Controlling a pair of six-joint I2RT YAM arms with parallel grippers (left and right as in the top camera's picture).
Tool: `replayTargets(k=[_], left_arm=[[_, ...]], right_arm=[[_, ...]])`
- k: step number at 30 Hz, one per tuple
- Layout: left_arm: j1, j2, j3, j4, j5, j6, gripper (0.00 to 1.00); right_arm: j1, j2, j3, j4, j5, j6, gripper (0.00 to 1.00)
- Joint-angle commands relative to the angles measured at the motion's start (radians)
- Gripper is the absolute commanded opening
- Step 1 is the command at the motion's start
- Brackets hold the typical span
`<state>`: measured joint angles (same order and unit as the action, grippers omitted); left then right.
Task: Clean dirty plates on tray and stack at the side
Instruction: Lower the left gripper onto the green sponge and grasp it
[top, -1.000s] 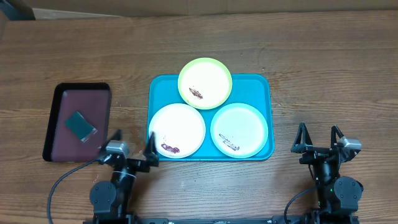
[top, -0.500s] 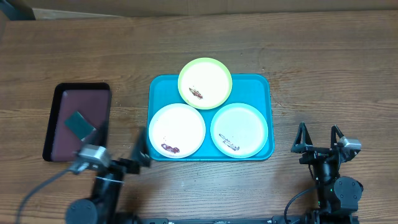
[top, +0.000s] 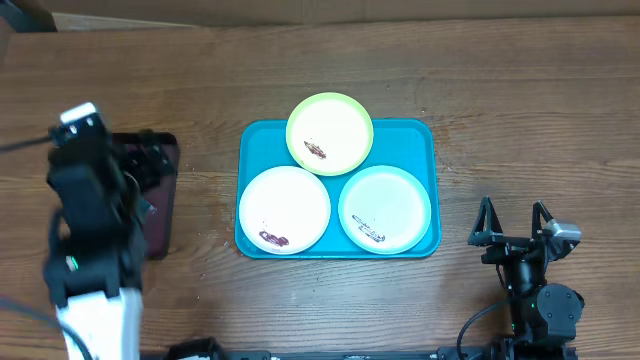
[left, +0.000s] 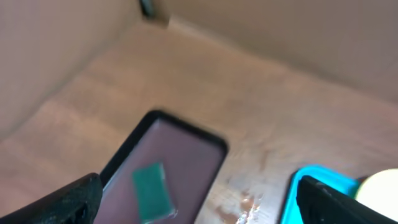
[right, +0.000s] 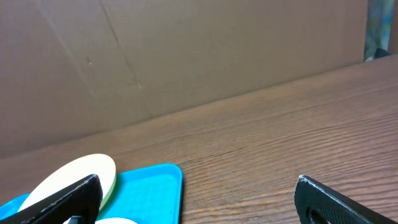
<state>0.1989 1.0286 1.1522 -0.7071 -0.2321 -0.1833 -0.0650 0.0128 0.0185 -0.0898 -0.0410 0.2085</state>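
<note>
Lower the left pincer (left: 199, 208), spread wide, straight onto the green sponge (left: 152, 191) in the maroon tray (left: 193, 149); straddle its narrow sides, then pinch. Sponge below the pincer, slightly left of centre. Three smeared plates (top: 284, 210) well to its right, on the turquoise tray (top: 425, 135). Right pincer (top: 513, 225) wide, parked near right.

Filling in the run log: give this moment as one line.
left gripper open above maroon tray | right gripper open, right of blue tray | three plates dirty, on blue tray
</note>
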Motion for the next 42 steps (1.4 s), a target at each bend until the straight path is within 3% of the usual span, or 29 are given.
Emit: replayTargets(k=[1, 6, 11, 17, 26, 33, 42], left_arm=[[0.116, 0.093, 0.143, -0.039, 0.166, -0.004, 1.0], [0.323, 0.211, 0.154, -0.084, 0.401, -0.021, 1.0], [0.426, 0.321, 0.151, -0.163, 0.409, -0.021, 1.0], [0.436, 0.455, 0.151, -0.156, 0.409, -0.088, 1.0], [0.435, 0.703, 0.151, -0.195, 0.409, -0.041, 1.0], [0.436, 0.827, 0.151, -0.173, 0.407, -0.033, 0.91], [0.435, 0.961, 0.151, -0.135, 0.359, -0.034, 0.91]], right_arm=[[-0.002, -0.009, -0.011, 0.007, 0.005, -0.004, 1.0], [-0.002, -0.009, -0.011, 0.007, 0.005, -0.004, 1.0], [-0.002, -0.009, -0.011, 0.007, 0.005, -0.004, 1.0], [-0.002, -0.009, -0.011, 0.007, 0.005, -0.004, 1.0], [-0.002, -0.009, -0.011, 0.007, 0.005, -0.004, 1.0], [-0.002, -0.009, -0.011, 0.007, 0.005, -0.004, 1.0], [-0.002, -0.009, -0.011, 0.007, 0.005, -0.004, 1.0]])
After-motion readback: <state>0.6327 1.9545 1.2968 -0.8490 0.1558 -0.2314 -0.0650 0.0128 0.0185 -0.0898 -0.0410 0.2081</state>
